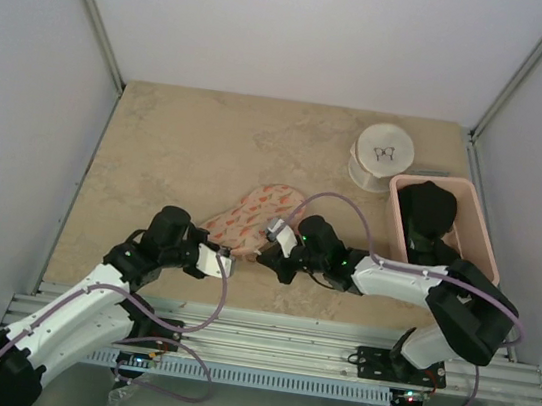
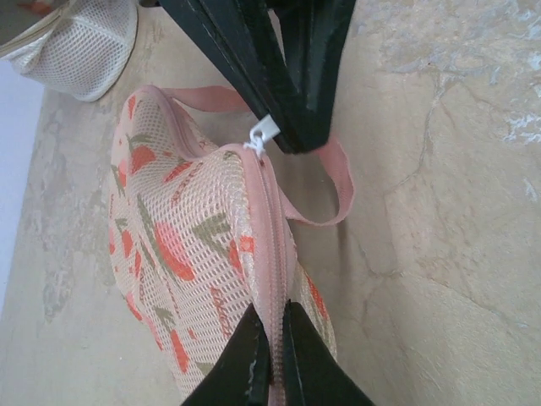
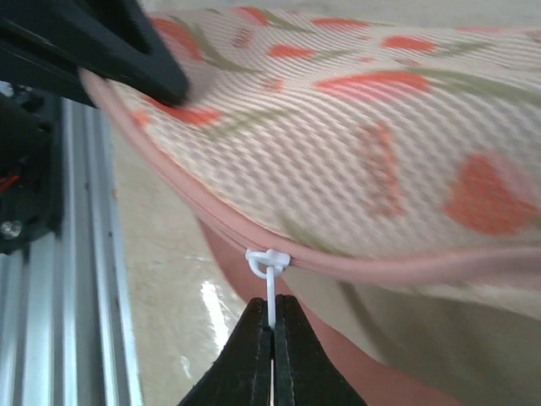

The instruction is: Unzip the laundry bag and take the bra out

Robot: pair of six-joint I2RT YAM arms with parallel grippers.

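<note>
The laundry bag [image 1: 262, 212], cream-pink mesh with orange-red print, lies in front of both arms. In the left wrist view my left gripper [image 2: 272, 311] is shut on the laundry bag [image 2: 186, 245], pinching its pink zipper rim [image 2: 269, 220] at the near end. My right gripper [image 3: 271, 303] is shut on the white zip pull [image 3: 270, 269], which hangs from the bag's pink rim [image 3: 355, 264]. From above, the left gripper [image 1: 232, 256] and right gripper [image 1: 267, 254] meet at the bag's near edge. The zipper looks closed along the visible rim. The bra is hidden.
A white round mesh container [image 1: 383, 155] stands at the back right. Beside it a pink bin [image 1: 482, 225] holds a dark garment [image 1: 427, 210]. A pink loop strap [image 2: 338, 182] trails from the bag onto the table. The metal rail [image 1: 271, 344] runs along the near edge.
</note>
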